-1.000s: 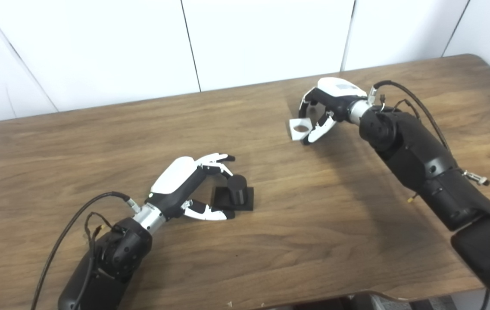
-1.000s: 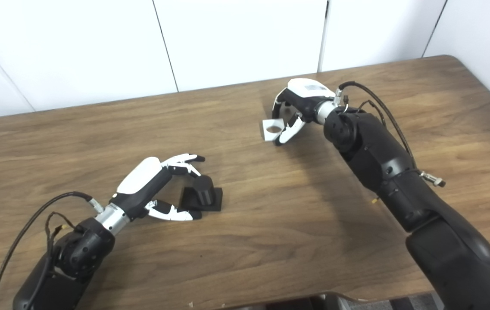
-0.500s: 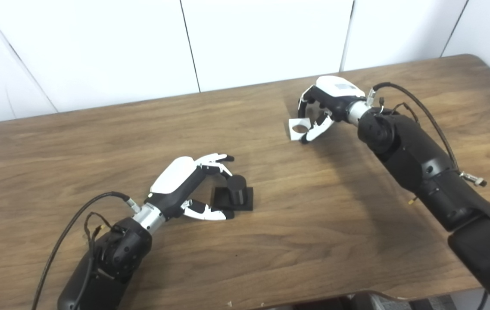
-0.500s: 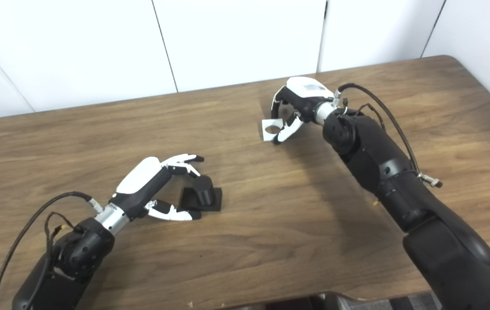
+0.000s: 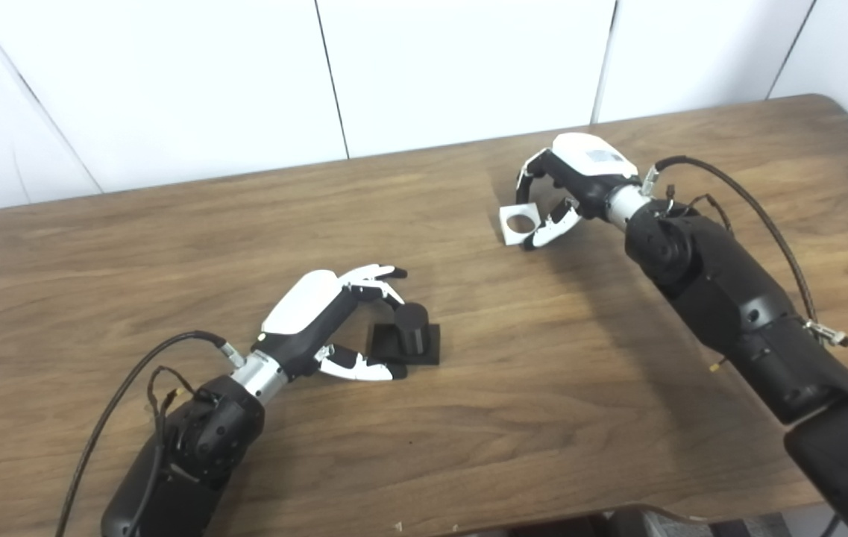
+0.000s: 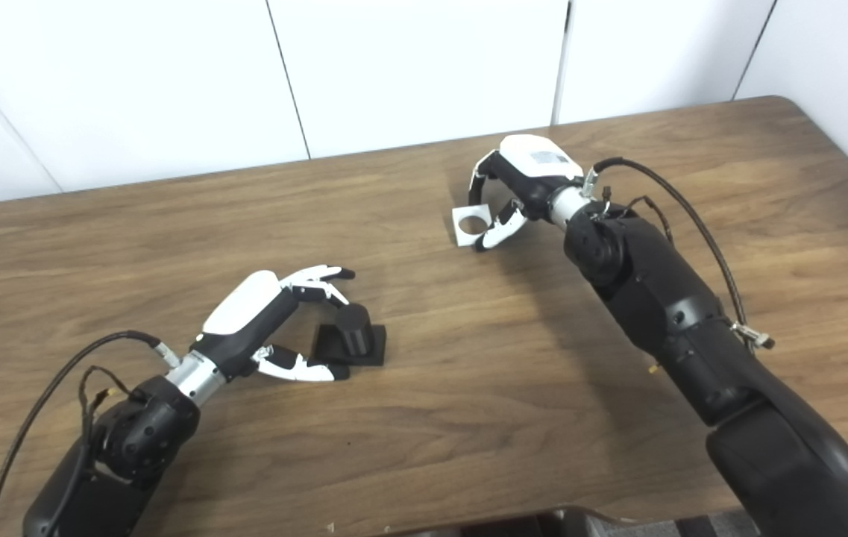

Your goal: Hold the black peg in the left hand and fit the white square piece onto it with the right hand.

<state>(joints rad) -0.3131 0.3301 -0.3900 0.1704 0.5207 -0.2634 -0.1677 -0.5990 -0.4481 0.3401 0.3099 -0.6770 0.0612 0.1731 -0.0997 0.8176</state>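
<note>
The black peg (image 5: 412,327), a short cylinder on a flat square black base, stands on the wooden table (image 5: 513,403) left of centre. My left hand (image 5: 323,317) is open and cupped around it, with fingers just behind the peg and the thumb along the base's near edge. I cannot tell whether it touches the peg. At the back right, my right hand (image 5: 569,179) is shut on the white square piece (image 5: 519,222), which has a round hole. It pinches the piece's right edge, and the piece tilts with its hole facing me.
The table's far edge meets a white panelled wall (image 5: 468,67). Bare wood lies between the two hands. The right forearm (image 5: 722,298) runs from the bottom right corner, and cables loop off both wrists.
My right forearm and wrist have shifted slightly to the right, while the white piece stays almost where it was. My left hand and the peg have not moved.
</note>
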